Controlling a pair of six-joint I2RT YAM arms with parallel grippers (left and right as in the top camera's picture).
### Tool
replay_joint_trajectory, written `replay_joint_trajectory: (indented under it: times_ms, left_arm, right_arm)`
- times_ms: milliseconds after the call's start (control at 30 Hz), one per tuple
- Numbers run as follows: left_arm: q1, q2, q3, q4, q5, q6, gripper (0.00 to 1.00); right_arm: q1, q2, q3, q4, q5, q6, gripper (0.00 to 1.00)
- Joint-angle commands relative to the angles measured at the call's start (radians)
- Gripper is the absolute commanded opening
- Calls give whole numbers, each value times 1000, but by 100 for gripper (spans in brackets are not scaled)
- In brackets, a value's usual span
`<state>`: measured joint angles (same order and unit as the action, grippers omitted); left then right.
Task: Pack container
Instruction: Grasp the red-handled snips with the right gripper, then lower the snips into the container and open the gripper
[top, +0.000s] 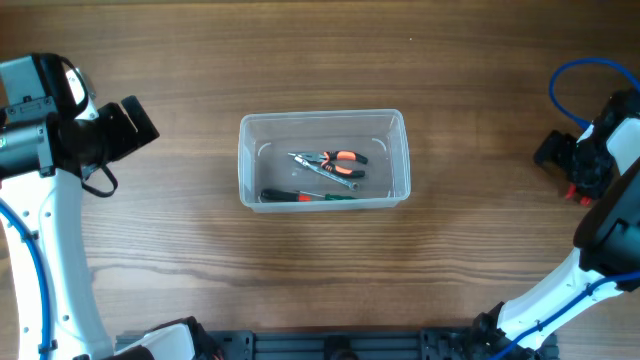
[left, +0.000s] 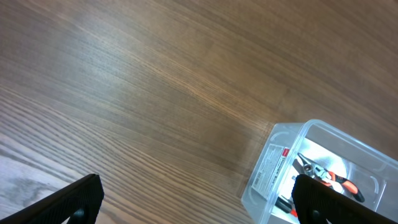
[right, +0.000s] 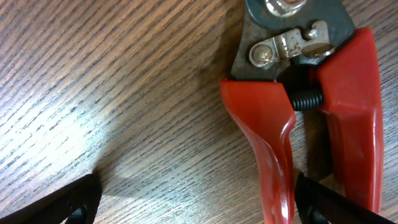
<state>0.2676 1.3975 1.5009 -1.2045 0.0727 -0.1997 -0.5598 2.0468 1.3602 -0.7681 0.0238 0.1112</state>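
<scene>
The container (top: 323, 118), a clear rectangular tub, stands upright at the middle of the wooden table (top: 200, 260), its opening facing up. Inside it lie the orange-handled pliers (top: 332, 162), near the middle of the floor, and a slender tool (top: 305, 196) with red and green on its length, lying along the container's near long wall; its type cannot be told. In the left wrist view a white label (left: 273, 168) shows on one end wall of the container. The left gripper (left: 199, 204) hangs to the left of the container, well apart from it. Its fingers (left: 78, 199) are spread wide, with only bare table between them, and they touch nothing. The right gripper (right: 199, 202) is to the right of the container, well apart from it and low over the table. Its fingers (right: 71, 202) are also spread wide and are not pinching anything. A red-handled cutter (right: 270, 130) lies flat on the table outside the container, under the right gripper. It has a spring between its handles and a grey metal pivot. Its handles reach toward the fingertip at the right of the right wrist view, which partly overlaps one handle; contact cannot be confirmed. A blue cable (top: 570, 75) loops above the right arm, to the right of the container.
</scene>
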Motion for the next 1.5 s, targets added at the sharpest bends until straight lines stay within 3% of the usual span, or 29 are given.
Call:
replay_joint_trajectory:
  times_ms: [0, 200, 267, 433, 733, 800, 1033, 1200, 1367, 1467]
  left_arm:
    - [4, 3, 5, -13, -6, 13, 100]
    - [4, 3, 5, -32, -6, 12, 100]
    - [4, 3, 5, -42, -6, 12, 100]
    - [4, 3, 5, -47, -6, 12, 100]
    - [4, 3, 5, -47, -6, 12, 100]
    - [4, 3, 5, -47, -6, 13, 100]
    - [4, 3, 5, -46, -6, 13, 100]
    - [4, 3, 5, -46, -6, 13, 100]
    - [4, 3, 5, -46, -6, 13, 100]
    - [4, 3, 5, -45, -6, 13, 100]
  right_arm:
    - [-7, 33, -41, 41, -48, 3, 99]
    - [-13, 33, -42, 107, -48, -64, 99]
    - [-13, 33, -42, 110, -49, -67, 94]
    - [-13, 33, -43, 105, -52, -55, 55]
    - [-13, 33, -43, 95, -71, -55, 23]
    - [-13, 33, -43, 97, -71, -51, 4]
    - [10, 1, -42, 61, -80, -31, 4]
    - [120, -190, -13, 61, -111, -105, 4]
    - [460, -515, 37, 60, -160, -352, 4]
    - [728, -577, 37, 23, -160, -550, 4]
